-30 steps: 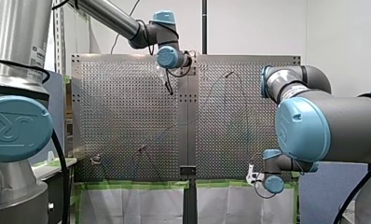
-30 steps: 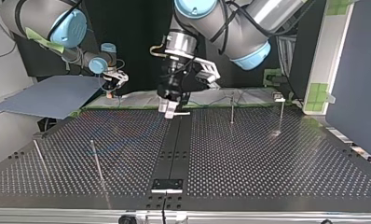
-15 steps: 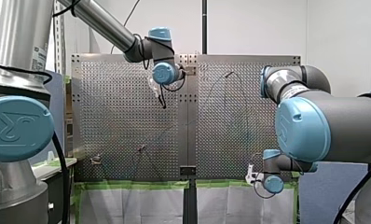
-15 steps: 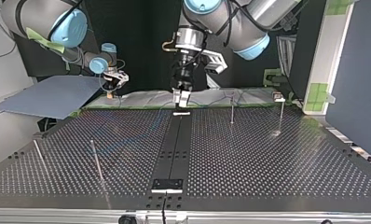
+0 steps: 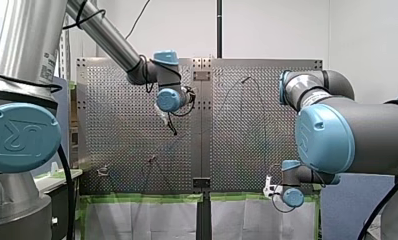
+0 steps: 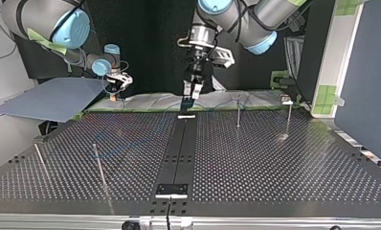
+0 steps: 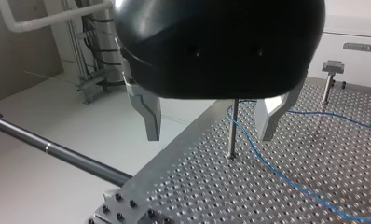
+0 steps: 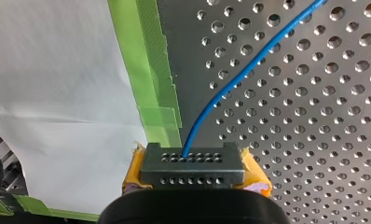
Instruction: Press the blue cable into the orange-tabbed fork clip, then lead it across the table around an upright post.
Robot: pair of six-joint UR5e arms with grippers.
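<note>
Our left arm has drawn back from the far edge of the worktop toward its middle. The left end effector hangs wide and empty, with an upright post ahead between its fingers. Our right end effector pinches the blue cable beside green tape, so routing likely awaits.

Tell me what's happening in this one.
My right gripper, with yellow pads, is shut on the blue cable at the table edge, by green tape. My left gripper hangs open and empty above the table, with an upright post ahead of it. The cable lies loose on the table, close by that post.
</note>
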